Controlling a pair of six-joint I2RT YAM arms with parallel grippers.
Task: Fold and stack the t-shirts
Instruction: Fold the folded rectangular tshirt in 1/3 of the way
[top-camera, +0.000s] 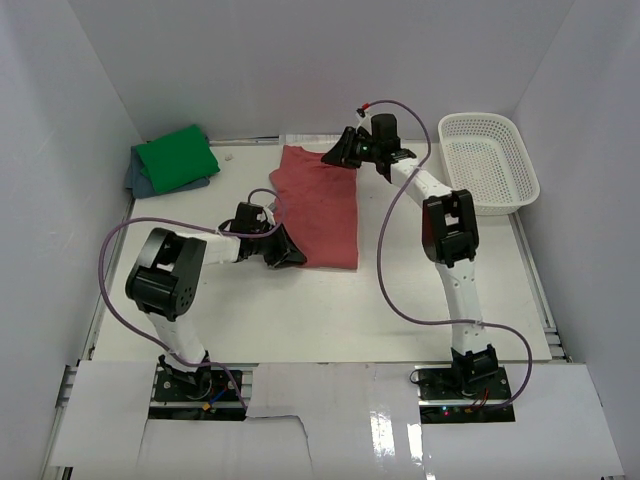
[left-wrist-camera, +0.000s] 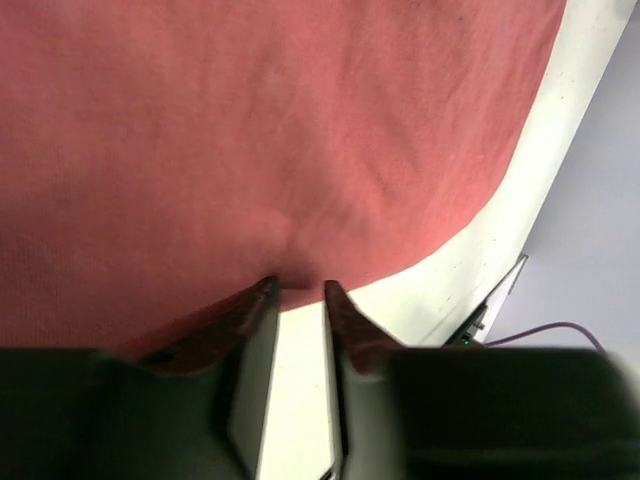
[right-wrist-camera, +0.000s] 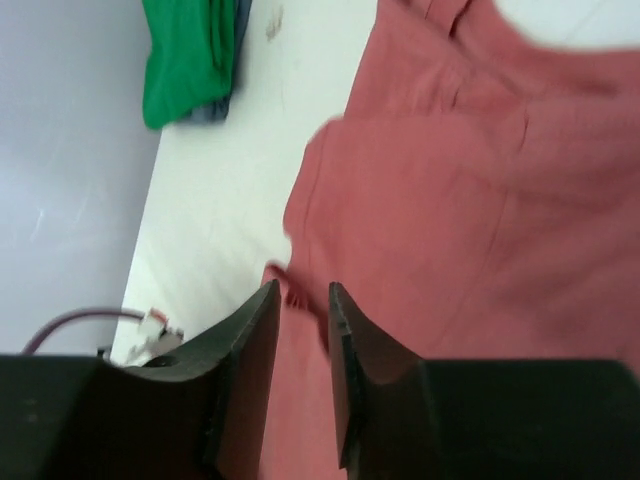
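Green shirt (top-camera: 178, 155) sits folded on blue-grey shirt (top-camera: 140, 182), far left. Red shirt (top-camera: 320, 205) lies mid-table, partly folded, not yet stacked. Right gripper (top-camera: 338, 152) is over its far edge, jaws slightly apart, holding nothing. Left gripper (top-camera: 288, 250) is at the near hem; can't tell if it's pinching.

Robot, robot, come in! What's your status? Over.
Left gripper at red t-shirt hem, grip unclear. Right gripper slightly open over its far edge. Nothing blocking.

Right gripper (right-wrist-camera: 303, 288): jaws narrowly apart, over the brick-red t-shirt (right-wrist-camera: 450, 200) edge. Green t-shirt (right-wrist-camera: 185, 55) lies on the blue-grey t-shirt (right-wrist-camera: 228, 100) at the table (right-wrist-camera: 230, 200) edge beside the wall (right-wrist-camera: 60, 200).
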